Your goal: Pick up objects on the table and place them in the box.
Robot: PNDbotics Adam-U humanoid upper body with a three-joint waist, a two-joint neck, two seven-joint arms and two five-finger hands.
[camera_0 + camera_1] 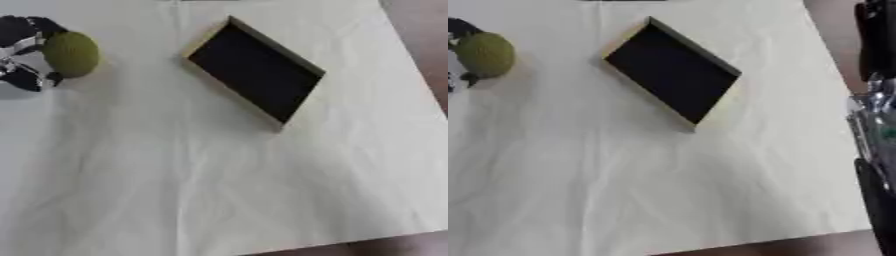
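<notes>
The left hand, fingers curled round the green ball at the table's far-left edge, held it well left of the box, whose long axis ran diagonally.

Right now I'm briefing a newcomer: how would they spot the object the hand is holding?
Start at the pale cloth-covered table and go to its far left edge. There the black left hand has its fingers around a round olive-green ball, the only round thing.
</notes>
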